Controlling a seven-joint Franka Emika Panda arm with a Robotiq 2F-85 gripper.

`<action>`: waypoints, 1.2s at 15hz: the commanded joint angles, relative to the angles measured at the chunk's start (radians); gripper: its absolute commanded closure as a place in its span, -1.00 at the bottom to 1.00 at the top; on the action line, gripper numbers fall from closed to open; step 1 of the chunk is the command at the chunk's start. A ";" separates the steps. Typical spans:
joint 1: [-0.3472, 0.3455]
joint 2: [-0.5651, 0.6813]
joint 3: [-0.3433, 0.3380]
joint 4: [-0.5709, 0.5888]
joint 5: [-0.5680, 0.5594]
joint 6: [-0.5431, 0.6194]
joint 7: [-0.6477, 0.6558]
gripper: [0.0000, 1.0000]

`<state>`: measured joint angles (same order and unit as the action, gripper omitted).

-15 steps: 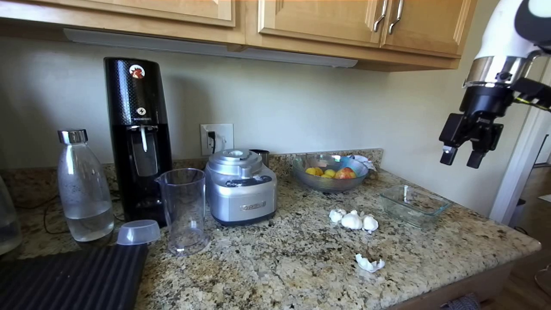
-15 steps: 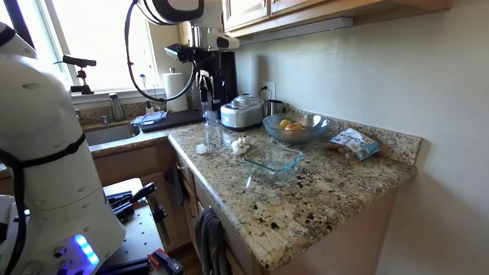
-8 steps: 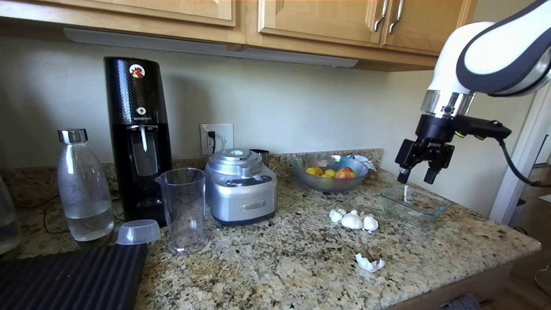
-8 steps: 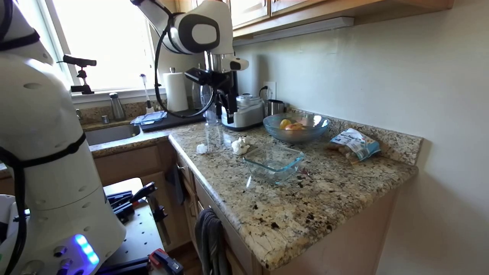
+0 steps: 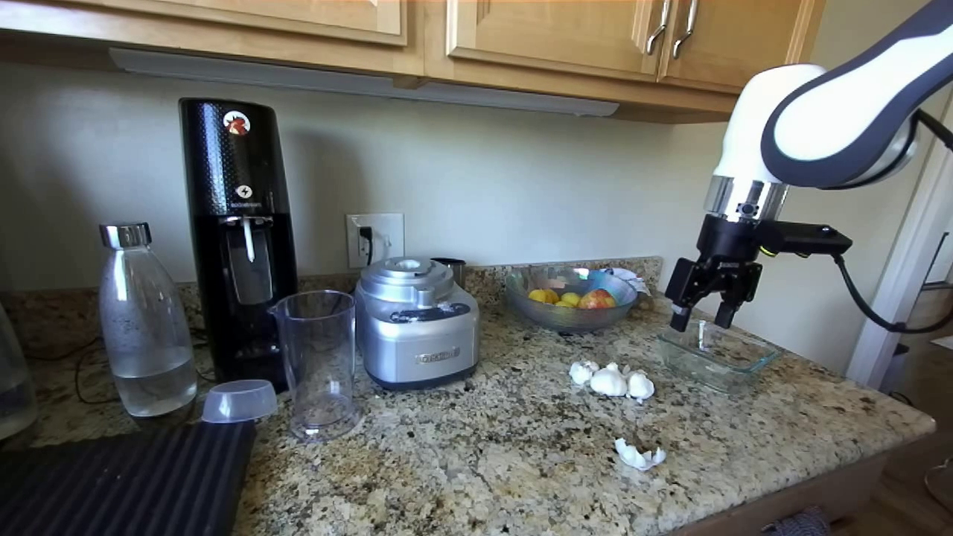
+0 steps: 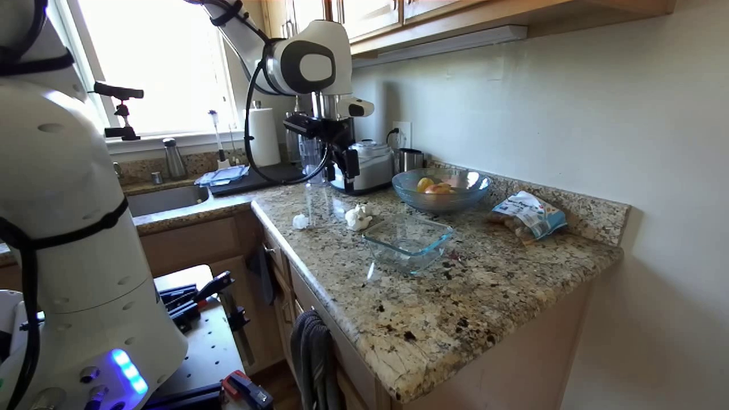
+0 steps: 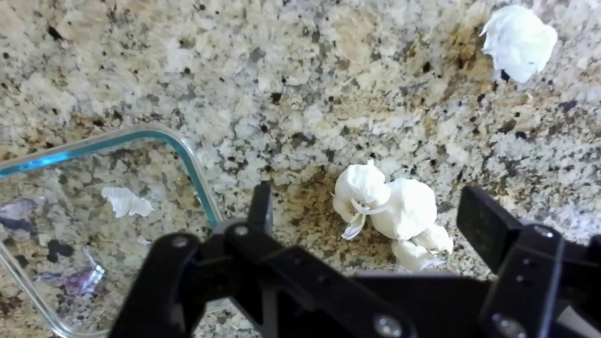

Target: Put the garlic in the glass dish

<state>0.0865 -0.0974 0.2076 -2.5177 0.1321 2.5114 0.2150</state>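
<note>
Several whitish garlic bulbs [image 5: 609, 381] sit in a tight cluster on the counter. The cluster also shows in another exterior view [image 6: 357, 218] and in the wrist view [image 7: 407, 206]. The glass dish is squarish and clear with a bluish rim [image 6: 418, 252], close beside the garlic; its rim also shows in the wrist view [image 7: 199, 188]. A thin white peel flake [image 7: 126, 202] lies in it. My gripper [image 5: 701, 318] is open and empty, pointing down, above the counter. In the wrist view the bulbs appear between the fingertips, below and not touched.
A loose piece of garlic skin [image 5: 640, 455] lies nearer the counter's front edge. A food processor [image 5: 418, 327], a fruit bowl [image 5: 569, 316], a clear beaker [image 5: 316, 365] and a black soda machine [image 5: 238, 238] stand along the wall. A bag [image 6: 529, 215] lies at the back. Cabinets [image 5: 566, 37] hang above.
My gripper has come down and moved left in an exterior view, nearer to the garlic and dish. It stays open. The garlic and the dish have not moved.
</note>
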 commanded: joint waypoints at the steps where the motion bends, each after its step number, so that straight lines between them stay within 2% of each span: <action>1: 0.022 0.019 -0.016 0.004 -0.021 0.018 -0.005 -1.00; 5: 0.046 0.130 -0.008 0.068 -0.110 0.033 -0.142 -1.00; 12: 0.097 0.331 -0.017 0.221 -0.344 0.087 -0.254 -1.00; 18: 0.108 0.463 -0.025 0.338 -0.405 0.117 -0.352 -1.00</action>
<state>0.1819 0.3116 0.2035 -2.2280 -0.2451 2.6031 -0.0858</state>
